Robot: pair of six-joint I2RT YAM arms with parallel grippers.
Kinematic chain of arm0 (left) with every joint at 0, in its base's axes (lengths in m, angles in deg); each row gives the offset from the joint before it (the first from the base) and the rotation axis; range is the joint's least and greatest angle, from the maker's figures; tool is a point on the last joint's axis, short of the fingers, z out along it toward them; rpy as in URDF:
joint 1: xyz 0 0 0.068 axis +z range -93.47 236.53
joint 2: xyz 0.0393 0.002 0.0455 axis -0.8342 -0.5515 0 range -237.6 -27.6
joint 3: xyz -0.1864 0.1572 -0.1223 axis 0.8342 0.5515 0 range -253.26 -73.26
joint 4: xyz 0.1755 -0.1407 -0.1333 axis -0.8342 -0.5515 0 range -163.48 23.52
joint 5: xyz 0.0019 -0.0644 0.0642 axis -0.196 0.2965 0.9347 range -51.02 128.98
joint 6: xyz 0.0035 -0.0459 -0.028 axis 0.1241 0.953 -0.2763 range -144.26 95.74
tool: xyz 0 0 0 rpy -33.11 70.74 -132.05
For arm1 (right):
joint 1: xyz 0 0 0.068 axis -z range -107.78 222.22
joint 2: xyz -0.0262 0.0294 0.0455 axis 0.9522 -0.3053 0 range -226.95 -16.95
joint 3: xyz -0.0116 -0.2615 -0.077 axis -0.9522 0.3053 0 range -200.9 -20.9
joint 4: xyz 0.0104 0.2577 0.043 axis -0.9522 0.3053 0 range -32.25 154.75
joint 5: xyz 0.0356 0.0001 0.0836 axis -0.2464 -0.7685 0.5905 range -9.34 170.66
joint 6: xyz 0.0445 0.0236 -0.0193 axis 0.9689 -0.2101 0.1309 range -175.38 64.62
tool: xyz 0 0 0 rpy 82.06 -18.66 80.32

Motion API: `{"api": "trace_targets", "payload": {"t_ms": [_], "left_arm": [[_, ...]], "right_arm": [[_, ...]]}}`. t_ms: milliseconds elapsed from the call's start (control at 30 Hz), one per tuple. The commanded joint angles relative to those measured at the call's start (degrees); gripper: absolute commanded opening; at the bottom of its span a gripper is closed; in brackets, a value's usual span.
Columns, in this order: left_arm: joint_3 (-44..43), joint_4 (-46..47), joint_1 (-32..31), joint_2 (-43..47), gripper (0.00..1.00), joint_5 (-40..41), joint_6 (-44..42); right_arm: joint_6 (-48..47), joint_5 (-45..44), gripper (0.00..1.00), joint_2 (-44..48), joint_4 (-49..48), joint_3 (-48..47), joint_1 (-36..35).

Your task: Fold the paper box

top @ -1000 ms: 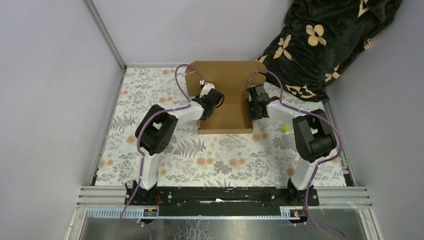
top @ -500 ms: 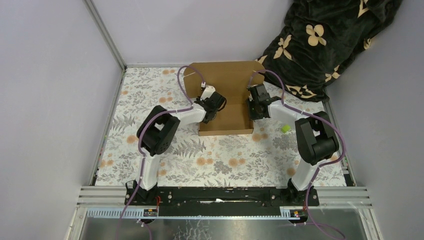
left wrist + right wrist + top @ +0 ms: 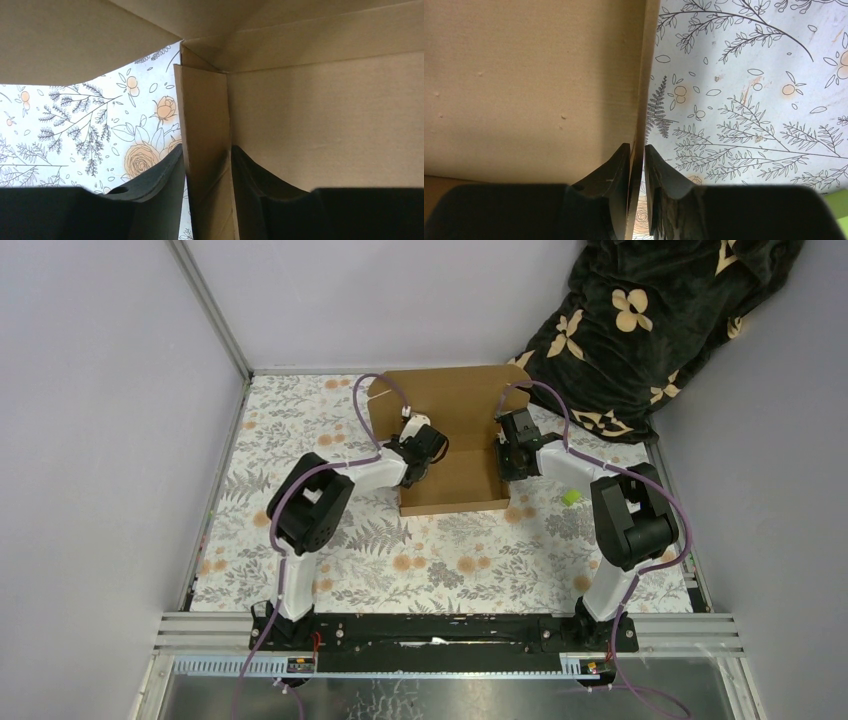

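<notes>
The paper box [image 3: 455, 455] is brown corrugated cardboard, half formed, with its lid flap standing at the back of the floral table. My left gripper [image 3: 418, 452] is opening around the box's left side wall [image 3: 206, 150], one finger on each side. My right gripper [image 3: 508, 452] is shut on the box's right side wall [image 3: 638, 150], which runs thin and edge-on between its fingers [image 3: 616, 170]. The box's inner floor fills the left of the right wrist view.
A small lime-green block [image 3: 571, 497] lies on the floral table cover [image 3: 440, 560] right of the box. A dark flowered blanket [image 3: 650, 310] is heaped at the back right corner. Grey walls close the left and back sides.
The right gripper keeps its hold on its side wall, while the left one is opening. The left arm's elbow has shifted slightly left and the box has moved very little.
</notes>
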Motion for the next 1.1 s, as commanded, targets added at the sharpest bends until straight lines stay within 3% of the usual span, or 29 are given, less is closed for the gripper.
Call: {"api": "trace_targets", "payload": {"t_ms": [0, 633, 1067], "left_arm": [[-0.47, 2.96, 0.7, 2.76, 0.45, -3.32, -1.93], [1.25, 13.2, 3.64, 1.14, 0.44, -3.7, -0.28], [2.7, 15.41, 3.61, -1.25, 0.29, -1.95, 0.93]], "right_arm": [[-0.58, -0.74, 0.24, 2.74, 1.35, -0.4, 0.13], [-1.07, -0.39, 0.24, 2.06, 1.33, -0.29, 0.18], [-1.38, -0.15, 0.24, 1.52, 1.34, -0.3, 0.18]]}}
